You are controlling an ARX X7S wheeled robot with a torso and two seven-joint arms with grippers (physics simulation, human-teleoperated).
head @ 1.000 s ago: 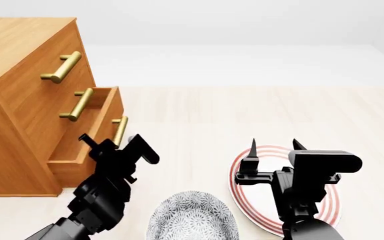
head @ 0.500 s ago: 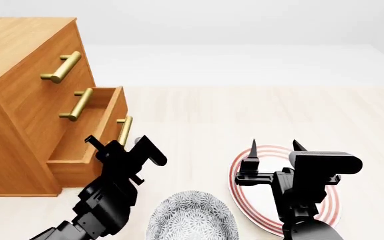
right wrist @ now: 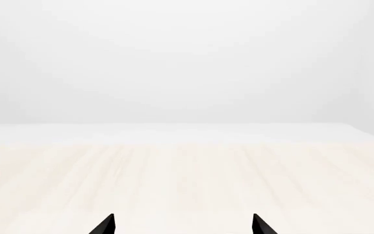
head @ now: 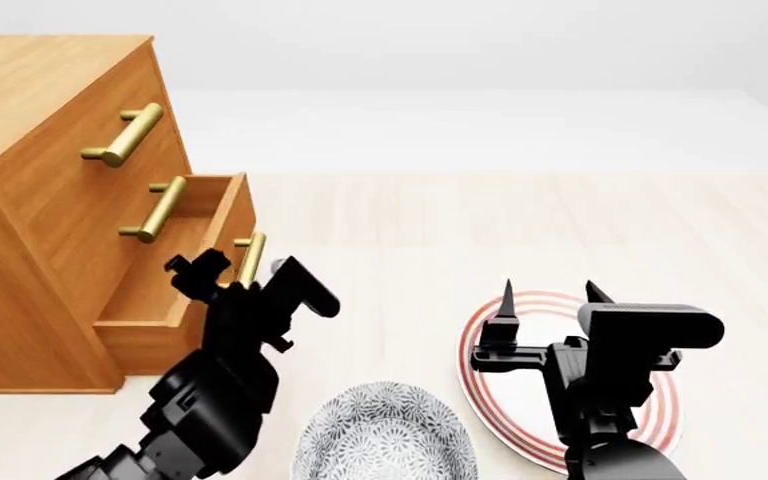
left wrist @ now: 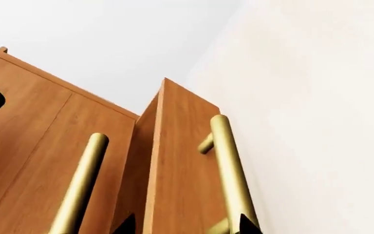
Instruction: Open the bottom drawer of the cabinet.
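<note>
Now my left claw (head: 245, 274) sits at the brass handle (head: 249, 256) of the bottom drawer (head: 171, 300), fingers wide apart on each side of the bar, not clenched. That drawer sticks out from the cabinet (head: 37, 150) on my left. My right claw (head: 547, 292) hangs released, fingers apart, over the striped plate (head: 664, 405). A patterned bowl (head: 381, 440) sits on the bench (head: 558, 220).

Head view looks forward and down from above both arms over the pale surface (head: 518, 220) with the cabinet (head: 37, 150) at left; left wrist sits close in front of the bottom drawer (left wrist: 180, 165), shared with head; right wrist faces level across open surface.
</note>
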